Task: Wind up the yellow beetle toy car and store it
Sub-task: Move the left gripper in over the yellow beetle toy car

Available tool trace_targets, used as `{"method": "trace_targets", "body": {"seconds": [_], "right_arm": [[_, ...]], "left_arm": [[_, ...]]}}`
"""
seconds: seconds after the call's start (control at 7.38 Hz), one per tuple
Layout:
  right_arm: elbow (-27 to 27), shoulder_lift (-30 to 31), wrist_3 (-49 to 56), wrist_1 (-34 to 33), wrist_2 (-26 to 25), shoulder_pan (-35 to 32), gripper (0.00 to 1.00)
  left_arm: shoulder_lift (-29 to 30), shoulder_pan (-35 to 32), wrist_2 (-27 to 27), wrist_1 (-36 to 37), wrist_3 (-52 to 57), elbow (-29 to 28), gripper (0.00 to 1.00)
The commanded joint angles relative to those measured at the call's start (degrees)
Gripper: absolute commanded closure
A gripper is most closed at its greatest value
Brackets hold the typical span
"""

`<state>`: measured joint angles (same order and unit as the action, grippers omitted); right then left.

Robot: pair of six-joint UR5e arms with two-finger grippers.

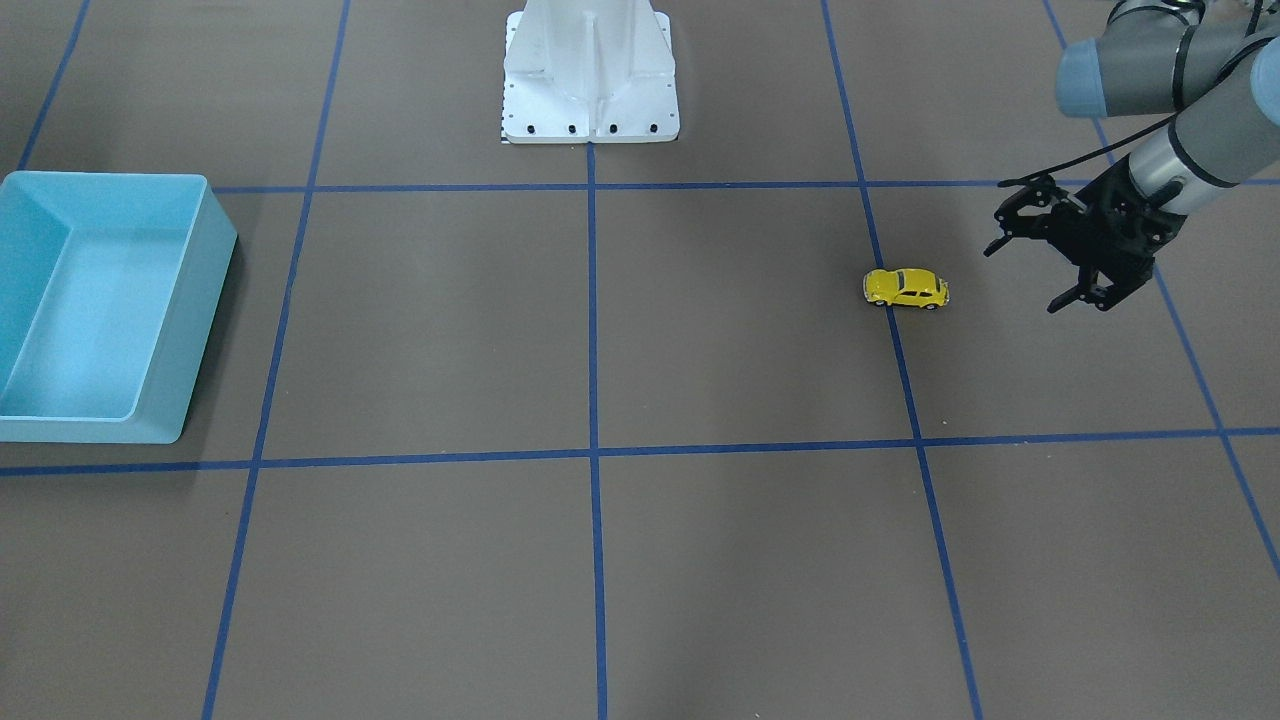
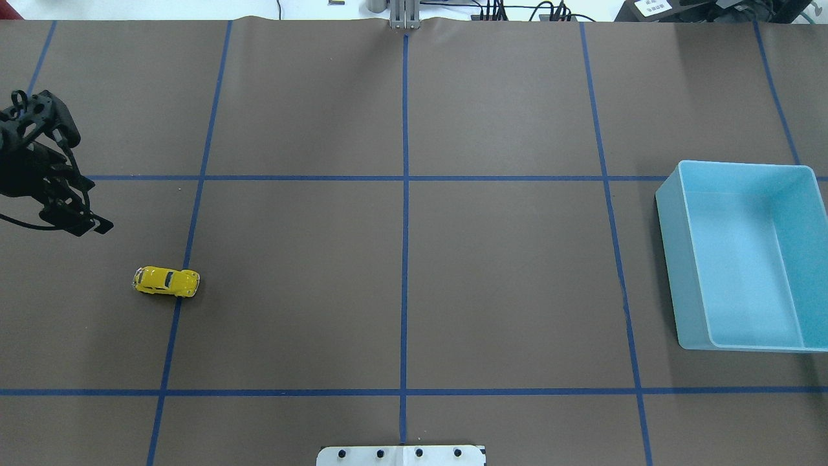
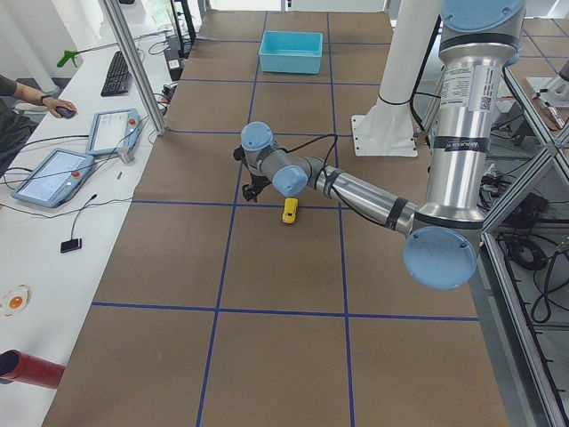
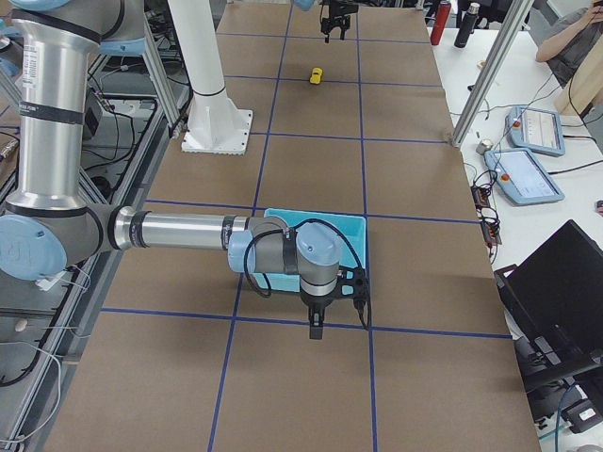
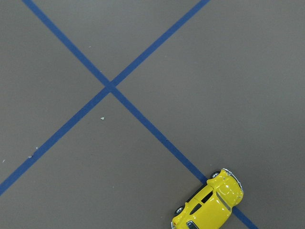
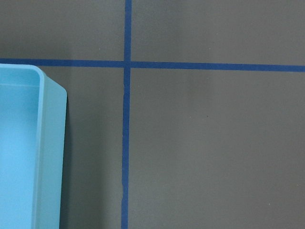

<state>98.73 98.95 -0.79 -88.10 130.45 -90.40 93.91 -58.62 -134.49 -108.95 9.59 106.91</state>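
Observation:
The yellow beetle toy car (image 1: 906,288) stands on its wheels on the brown table across a blue tape line, also seen from overhead (image 2: 166,281) and at the bottom edge of the left wrist view (image 5: 209,202). My left gripper (image 1: 1025,277) hovers a short way to the car's side, apart from it, open and with nothing between its fingers. The light blue bin (image 2: 673,213) sits far across the table. My right gripper (image 4: 317,325) hangs by the bin's near edge and shows only in the exterior right view, empty, though I cannot tell whether it is open or closed.
The white robot base (image 1: 590,90) stands at the table's middle edge. Blue tape lines grid the brown mat. A side bench holds tablets (image 3: 55,173), a keyboard and a person's hand on a mouse. The bin's wall (image 6: 47,157) fills the right wrist view's left side.

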Motion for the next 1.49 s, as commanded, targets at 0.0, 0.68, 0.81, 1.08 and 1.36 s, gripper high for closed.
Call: {"method": "trace_targets", "body": {"seconds": [0.0, 0.68, 0.81, 1.08, 1.36], "right_arm": [[0.1, 0.6, 0.0, 0.0, 0.1, 0.0, 0.00], [0.1, 0.8, 0.0, 0.0, 0.1, 0.0, 0.00], [0.1, 0.8, 0.0, 0.0, 0.1, 0.0, 0.00], [0.1, 0.8, 0.0, 0.0, 0.0, 0.0, 0.00], [0.1, 0.8, 0.0, 0.0, 0.1, 0.0, 0.00]], "left_arm": [[0.4, 1.1, 5.0, 3.3, 15.6, -0.2, 0.00], [1.5, 2.2, 4.6, 14.6, 15.9, 3.5, 0.00], [1.8, 4.1, 4.8, 11.4, 15.5, 3.3, 0.00], [2.1, 6.7, 4.5, 5.4, 14.8, 0.8, 0.00], [2.1, 10.1, 4.8, -0.3, 12.2, -2.0, 0.01]]}}
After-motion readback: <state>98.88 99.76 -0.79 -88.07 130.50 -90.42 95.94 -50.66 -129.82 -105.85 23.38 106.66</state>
